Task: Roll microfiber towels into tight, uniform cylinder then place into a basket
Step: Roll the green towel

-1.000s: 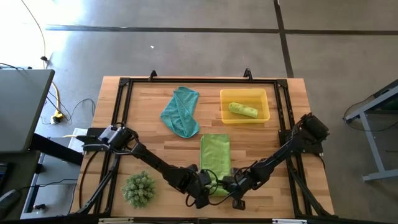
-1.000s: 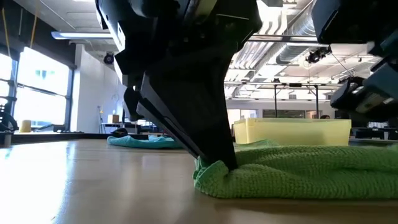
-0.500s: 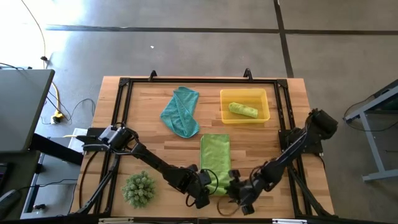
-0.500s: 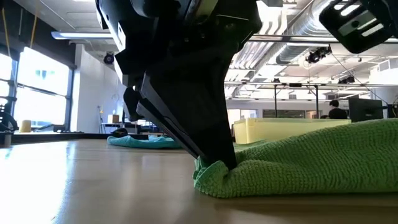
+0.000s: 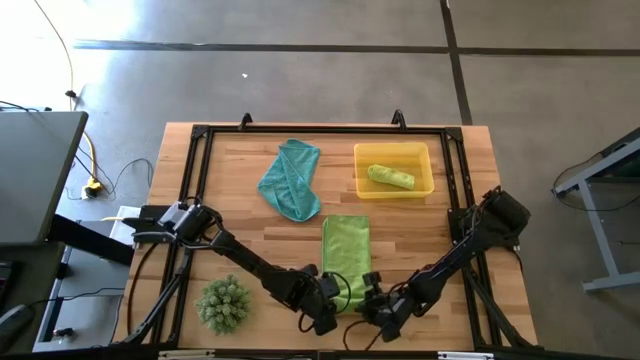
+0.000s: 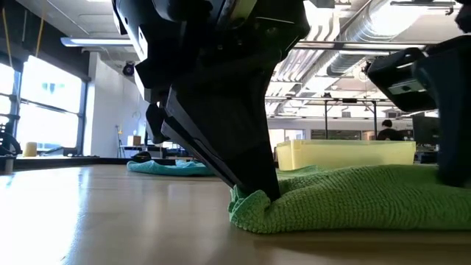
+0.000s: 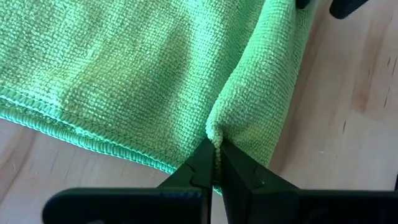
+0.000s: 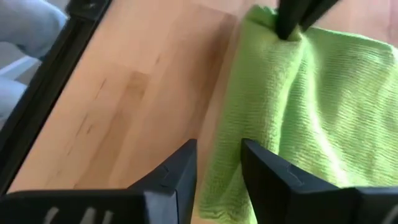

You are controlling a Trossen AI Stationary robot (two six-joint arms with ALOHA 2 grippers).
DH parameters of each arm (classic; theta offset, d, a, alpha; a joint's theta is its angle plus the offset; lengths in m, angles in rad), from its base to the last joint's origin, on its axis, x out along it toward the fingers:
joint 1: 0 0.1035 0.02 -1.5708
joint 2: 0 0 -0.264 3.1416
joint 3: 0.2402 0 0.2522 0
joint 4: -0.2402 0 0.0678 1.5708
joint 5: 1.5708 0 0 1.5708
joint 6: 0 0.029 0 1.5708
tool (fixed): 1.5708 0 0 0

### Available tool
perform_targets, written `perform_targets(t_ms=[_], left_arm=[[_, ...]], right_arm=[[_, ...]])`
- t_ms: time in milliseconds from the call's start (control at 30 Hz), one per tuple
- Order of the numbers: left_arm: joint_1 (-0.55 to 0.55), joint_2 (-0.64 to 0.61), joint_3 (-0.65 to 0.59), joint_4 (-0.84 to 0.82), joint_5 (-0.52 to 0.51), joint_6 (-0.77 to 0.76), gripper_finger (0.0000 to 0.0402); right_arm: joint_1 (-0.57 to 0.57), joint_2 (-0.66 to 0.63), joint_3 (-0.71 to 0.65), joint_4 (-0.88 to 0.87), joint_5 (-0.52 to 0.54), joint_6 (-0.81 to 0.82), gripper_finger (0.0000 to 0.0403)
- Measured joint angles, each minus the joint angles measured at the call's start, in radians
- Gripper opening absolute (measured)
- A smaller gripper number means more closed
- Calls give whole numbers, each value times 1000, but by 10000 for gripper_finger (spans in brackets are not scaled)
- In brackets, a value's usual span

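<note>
Near edge of the table, both arms at the flat lime-green towel [image 5: 347, 258]. The left gripper [image 7: 216, 163] pinches one near corner of this towel, its fingers closed on a small raised fold of cloth. The right gripper [image 8: 219, 163] sits at the other near corner with its fingers parted and the towel's edge lying between them, not yet clamped.

A second lime-green towel [image 5: 390, 177], already rolled, lies inside the yellow basket [image 5: 362, 187] at the far right. The teal towel [image 5: 291, 180] lies crumpled beside the basket, untouched.

Likely hazards:
- The left grip takes only a thin pinch at the hem; a pull could slip it free.
- If the right fingers close on too little cloth, or on one layer only, the two corners would lift unevenly and the roll would start skewed or come out cone-shaped.
- The grippers stand near each other, so a converging motion risks contact between them.
</note>
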Motion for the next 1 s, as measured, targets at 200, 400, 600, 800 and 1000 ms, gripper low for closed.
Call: perform_targets(t_ms=[200, 400, 600, 800, 1000], left_arm=[[0, 0, 0, 0, 0, 0, 8], [0, 0, -1, 0, 0, 0, 8], [0, 0, -1, 1, 0, -2, 8], [0, -9, -2, 4, 0, 1, 26], [0, -54, -7, -23, 43, 83, 72]], right_arm=[[8, -3, 0, -41, 6, 26, 108], [8, -3, 0, -120, 22, 88, 108], [7, 0, -3, -120, 21, 89, 127], [-1, 31, -8, -117, 17, 137, 170], [-4, 40, -8, -128, 8, 168, 152]])
